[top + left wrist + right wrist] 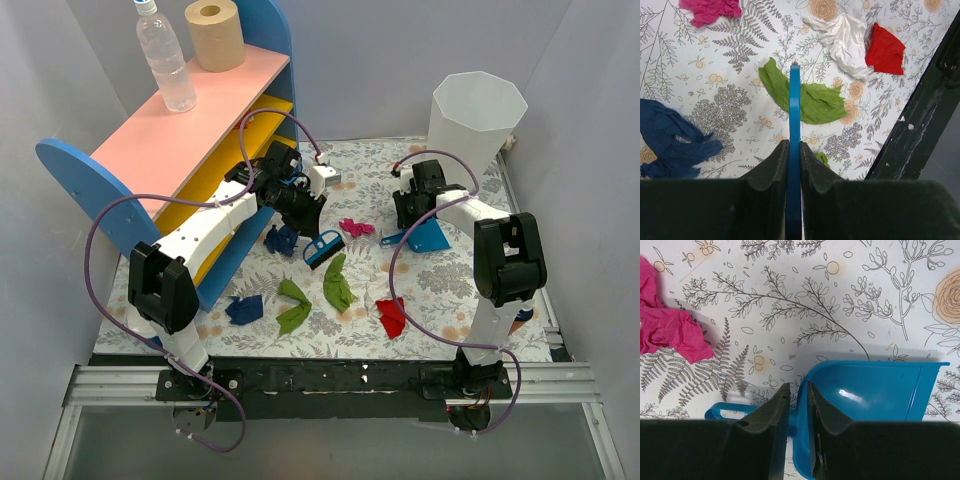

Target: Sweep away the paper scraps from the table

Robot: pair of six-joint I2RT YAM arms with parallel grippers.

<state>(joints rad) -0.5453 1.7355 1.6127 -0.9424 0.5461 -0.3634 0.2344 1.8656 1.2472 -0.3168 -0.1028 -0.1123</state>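
My left gripper (300,215) (794,147) is shut on the thin handle of the small blue brush (794,110), whose head (322,248) is well above the table (450,285). Around it lie paper scraps: green (815,100) (338,283), white (845,40), red (885,50) (392,316), magenta (710,10) (355,227) and navy (670,140) (244,308). My right gripper (410,215) (797,387) straddles the back wall of the blue dustpan (875,390) (425,238). Its jaws are narrow, with a sliver of gap on the left of the wall.
A pink-and-yellow shelf (190,140) with blue ends stands at the left, carrying a bottle (165,55) and a paper roll (215,35). A white bin (475,115) stands at the back right. A black rail (330,378) (920,125) runs along the table's near edge.
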